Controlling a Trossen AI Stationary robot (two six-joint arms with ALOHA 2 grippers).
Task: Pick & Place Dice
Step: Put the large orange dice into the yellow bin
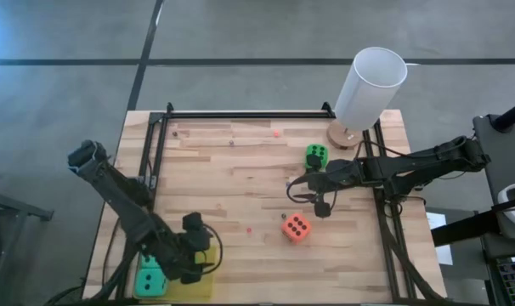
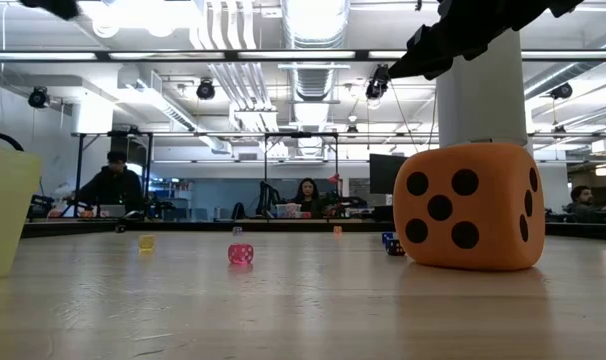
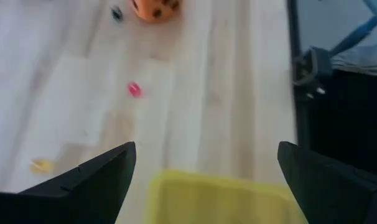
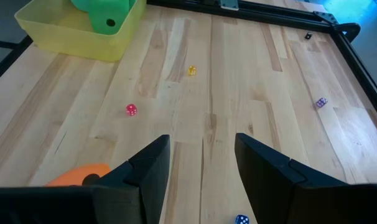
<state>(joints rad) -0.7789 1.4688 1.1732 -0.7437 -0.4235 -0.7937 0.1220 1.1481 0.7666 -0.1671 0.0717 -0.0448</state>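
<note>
An orange-red die [image 1: 297, 227] with black pips sits on the wooden table, large in the low view [image 2: 468, 205]. A green die [image 1: 317, 155] rests near the white cylinder [image 1: 370, 89]. A teal die [image 1: 149, 279] lies in the yellow container [image 1: 194, 285] at the near left corner. My left gripper [image 1: 202, 253] hovers open above that container's rim [image 3: 219, 199], nothing between its fingers. My right gripper [image 4: 201, 162] stands open above the table between the green and orange-red dice, the orange-red die [image 4: 76, 176] beside its finger.
Tiny dice lie scattered on the wood: pink [image 4: 131, 109], yellow [image 4: 191, 70], purple [image 4: 321, 102], blue [image 4: 241, 219]. A black frame [image 1: 240, 115] runs along the far and side edges. People sit at desks beyond the table [image 2: 113, 185].
</note>
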